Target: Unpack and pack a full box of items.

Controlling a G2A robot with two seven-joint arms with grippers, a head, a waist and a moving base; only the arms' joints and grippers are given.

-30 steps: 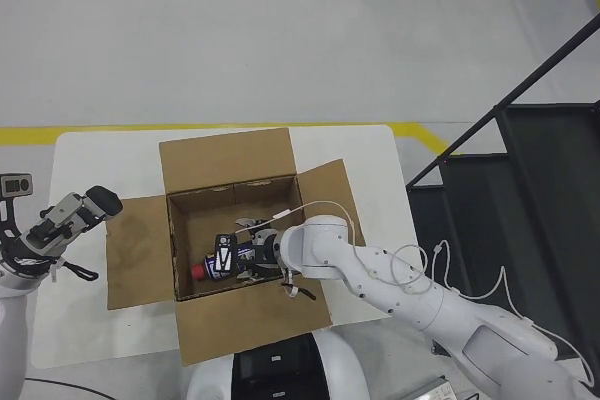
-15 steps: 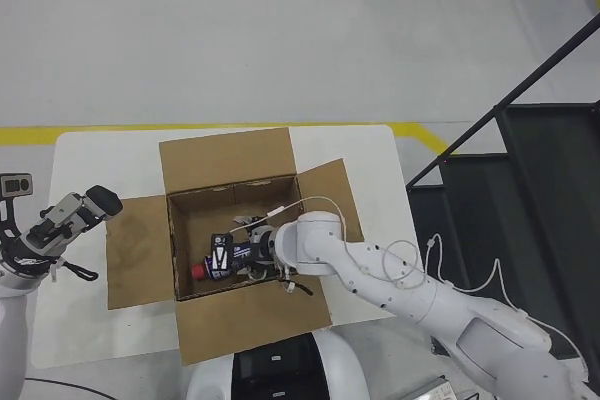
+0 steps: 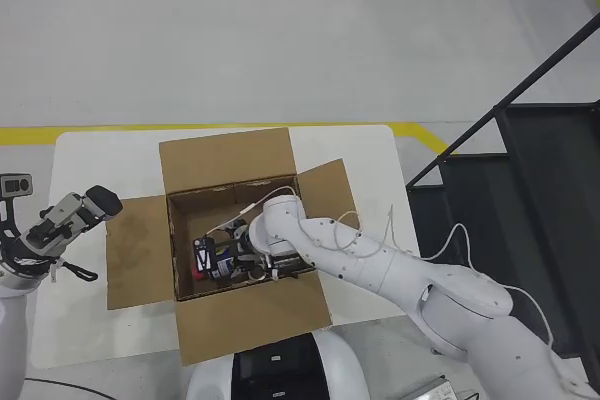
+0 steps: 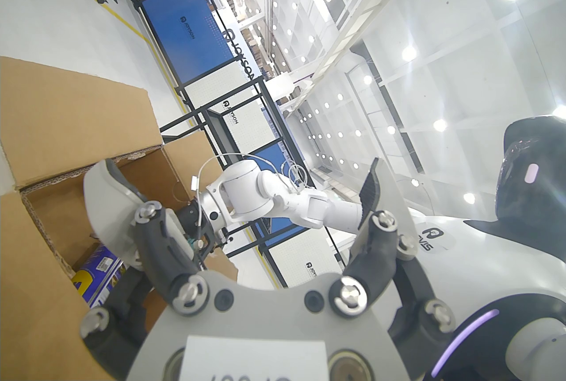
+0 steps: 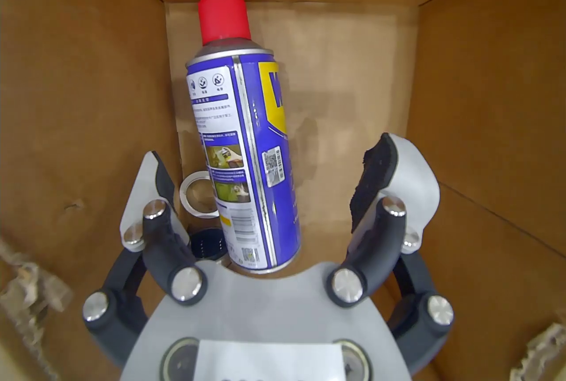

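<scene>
My right end effector (image 5: 265, 161) is down inside the open cardboard box (image 3: 228, 160), its fingers spread with the blue spray can (image 5: 247, 135) lying between them; neither pad touches it. The can rests on the box floor toward the near left corner, red cap pointing at the left wall. Beside the can's base lie a small pale ring (image 5: 194, 197) and a dark round thing (image 5: 208, 243) that I cannot make out. The brown walls stand close on every side of my fingers, and all four flaps are folded outward.

My left end effector (image 3: 75, 215) hangs over the left edge of the tabletop (image 3: 90, 160), near the outer edge of the left flap, fingers spread and holding nothing.

The tabletop is white, and the box sits at its middle. Beyond the far edge a yellow line (image 3: 80, 133) runs across the grey floor, and a dark metal staircase (image 3: 520, 180) stands off the right edge.
</scene>
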